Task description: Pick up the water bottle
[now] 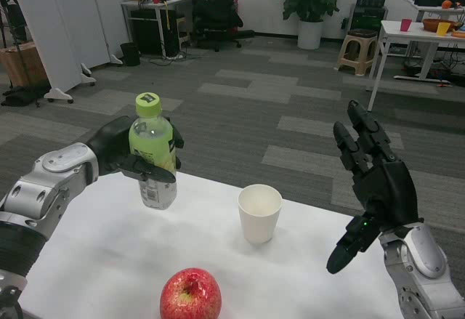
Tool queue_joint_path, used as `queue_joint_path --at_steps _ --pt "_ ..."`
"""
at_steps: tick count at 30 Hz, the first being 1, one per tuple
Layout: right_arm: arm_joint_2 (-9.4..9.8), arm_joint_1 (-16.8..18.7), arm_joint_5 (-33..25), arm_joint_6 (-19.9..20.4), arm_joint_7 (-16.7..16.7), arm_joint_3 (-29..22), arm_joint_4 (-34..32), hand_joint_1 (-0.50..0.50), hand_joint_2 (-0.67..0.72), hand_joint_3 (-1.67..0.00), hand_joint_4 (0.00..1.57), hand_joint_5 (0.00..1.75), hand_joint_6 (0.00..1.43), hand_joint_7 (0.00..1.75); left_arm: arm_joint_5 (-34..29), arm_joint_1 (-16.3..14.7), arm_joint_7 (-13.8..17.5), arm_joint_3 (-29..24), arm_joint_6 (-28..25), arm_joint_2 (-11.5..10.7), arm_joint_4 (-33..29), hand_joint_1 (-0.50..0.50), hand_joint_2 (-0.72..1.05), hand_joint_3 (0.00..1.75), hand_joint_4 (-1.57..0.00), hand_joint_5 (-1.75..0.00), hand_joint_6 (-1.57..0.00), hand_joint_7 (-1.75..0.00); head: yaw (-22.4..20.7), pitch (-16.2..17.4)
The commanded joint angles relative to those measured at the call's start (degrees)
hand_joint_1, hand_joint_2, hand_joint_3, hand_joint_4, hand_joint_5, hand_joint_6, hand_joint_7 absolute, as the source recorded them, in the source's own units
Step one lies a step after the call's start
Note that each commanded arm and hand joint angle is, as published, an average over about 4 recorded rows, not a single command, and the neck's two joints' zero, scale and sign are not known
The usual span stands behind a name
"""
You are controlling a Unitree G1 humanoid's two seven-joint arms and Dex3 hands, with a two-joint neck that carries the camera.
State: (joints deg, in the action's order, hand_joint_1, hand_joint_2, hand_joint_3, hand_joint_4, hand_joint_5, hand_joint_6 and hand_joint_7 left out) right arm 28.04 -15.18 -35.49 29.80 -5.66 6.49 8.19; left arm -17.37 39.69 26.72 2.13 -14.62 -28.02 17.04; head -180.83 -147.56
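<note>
A white paper cup [259,212] stands upright on the white table [109,261], and a red apple [190,295] sits near the front edge, a little left of the cup. Far back in the room are a black office chair [220,6], a big green plant in a white pot [311,3] and a small wooden stool [356,51]. Another white table [407,39] on the right has a pink cup [405,25] on it.

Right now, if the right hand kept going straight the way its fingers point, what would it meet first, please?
The right hand points up and away over the table's far edge, so its way looks free. The paper cup sits off to its left, though depth is uncertain.
</note>
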Motion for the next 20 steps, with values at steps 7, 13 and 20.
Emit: queue_joint_path --at_steps 7,13,20 --pt "0.61 -0.1 -0.5 -0.1 -0.1 0.9 -1.1 -0.46 0.66 0.00 0.00 0.00 0.00 0.00 -6.5 -3.6 0.2 -2.9 -1.1 1.8 -3.5 0.05 0.65 0.00 -1.57 -1.75 -1.39 -1.47 -0.9 -0.2" --pt "0.61 -0.2 -0.5 -0.1 0.0 1.1 -1.1 -0.48 0.66 0.00 0.00 0.00 0.00 0.00 -7.9 -4.4 0.3 -2.9 -1.1 1.9 -3.4 0.06 0.69 0.07 -1.57 -1.75 -1.39 -1.47 -1.0 -0.2" --pt "0.61 -0.5 -0.5 -0.1 0.0 1.6 -1.1 -0.46 0.66 0.00 0.00 0.00 0.00 0.00 -7.6 -4.4 0.2 -2.7 -1.2 1.9 -3.8 0.06 0.60 0.06 -1.57 -1.75 -1.39 -1.47 -1.0 -0.3"
